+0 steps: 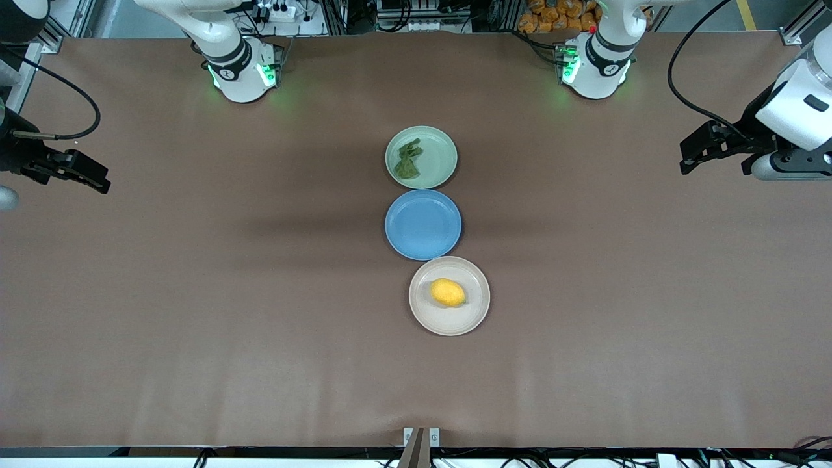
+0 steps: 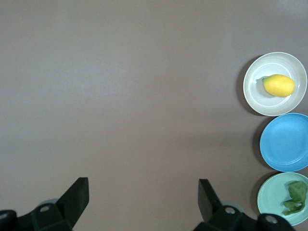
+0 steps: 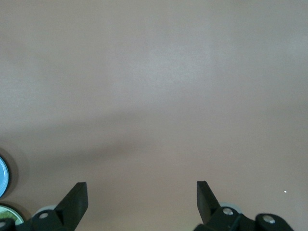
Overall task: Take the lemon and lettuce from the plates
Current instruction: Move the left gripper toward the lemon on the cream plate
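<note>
The brown bench [image 1: 195, 292] spreads wide, bare except for a short row of three plates at its middle. The left arm hangs over the bench at its own end, well apart from the plates, and the left gripper [image 1: 690, 156] is up in the air there with its fingers [image 2: 77, 195] spread wide and released, nothing between them. The right arm waits likewise at its end of the bench, the right gripper [image 1: 91, 177] over bare brown surface, its fingers [image 3: 76, 198] also parted and holding nothing. In the row, the blue plate [image 1: 403, 227] sits in the middle and carries nothing. The mint green plate [image 1: 439, 159] lies farther from the front camera and just beside the blue one, their rims about touching. The cream plate [image 1: 478, 305] lies nearest the front camera, set slightly toward the left arm's end, its rim close against the blue plate. The lemon [image 1: 447, 292] rests near the centre of the cream plate, lying on its side. The lettuce [image 1: 408, 160], a dark crumpled leaf, lies in the mint green plate, on the part toward the right arm's end.
</note>
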Controlling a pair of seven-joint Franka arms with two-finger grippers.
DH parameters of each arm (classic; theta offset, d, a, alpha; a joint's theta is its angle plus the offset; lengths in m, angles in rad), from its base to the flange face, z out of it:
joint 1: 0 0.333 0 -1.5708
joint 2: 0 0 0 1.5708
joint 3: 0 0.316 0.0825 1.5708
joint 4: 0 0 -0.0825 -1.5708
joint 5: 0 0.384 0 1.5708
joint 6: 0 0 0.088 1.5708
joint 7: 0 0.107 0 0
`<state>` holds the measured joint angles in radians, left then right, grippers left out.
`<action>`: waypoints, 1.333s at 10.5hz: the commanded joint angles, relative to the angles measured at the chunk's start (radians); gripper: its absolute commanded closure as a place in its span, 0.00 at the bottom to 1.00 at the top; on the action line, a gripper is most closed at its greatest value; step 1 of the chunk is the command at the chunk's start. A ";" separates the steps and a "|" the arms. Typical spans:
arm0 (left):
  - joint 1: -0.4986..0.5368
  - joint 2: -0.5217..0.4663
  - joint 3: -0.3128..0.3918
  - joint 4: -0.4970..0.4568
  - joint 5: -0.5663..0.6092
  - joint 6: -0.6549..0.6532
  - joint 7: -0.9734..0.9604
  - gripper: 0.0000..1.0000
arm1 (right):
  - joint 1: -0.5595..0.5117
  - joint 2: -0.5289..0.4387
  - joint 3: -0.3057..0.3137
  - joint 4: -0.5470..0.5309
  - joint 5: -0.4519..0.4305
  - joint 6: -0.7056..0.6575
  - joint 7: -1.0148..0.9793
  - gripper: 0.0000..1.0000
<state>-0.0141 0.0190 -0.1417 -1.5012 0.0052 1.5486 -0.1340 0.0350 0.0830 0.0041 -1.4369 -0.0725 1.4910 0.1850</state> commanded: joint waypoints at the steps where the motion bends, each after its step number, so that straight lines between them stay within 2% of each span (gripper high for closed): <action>1: 0.005 -0.013 0.004 0.004 -0.019 -0.019 0.030 0.00 | -0.007 -0.017 0.007 -0.019 0.014 0.000 0.001 0.00; 6: -0.001 0.009 -0.001 -0.004 -0.030 -0.018 0.021 0.00 | -0.007 -0.017 0.019 -0.019 0.014 0.000 0.005 0.00; 9: -0.026 0.088 -0.027 -0.002 -0.111 0.091 -0.015 0.00 | -0.006 -0.017 0.028 -0.019 0.014 0.000 0.008 0.00; 12: -0.153 0.212 -0.032 -0.002 -0.111 0.268 -0.236 0.00 | -0.007 -0.017 0.082 -0.019 0.025 0.002 0.065 0.00; 14: -0.260 0.341 -0.033 0.010 -0.131 0.391 -0.408 0.00 | -0.007 -0.016 0.137 -0.022 0.039 0.000 0.131 0.00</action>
<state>-0.2082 0.2658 -0.1810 -1.5226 -0.0952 1.8812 -0.4385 0.0372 0.0838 0.1006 -1.4395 -0.0504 1.4907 0.2569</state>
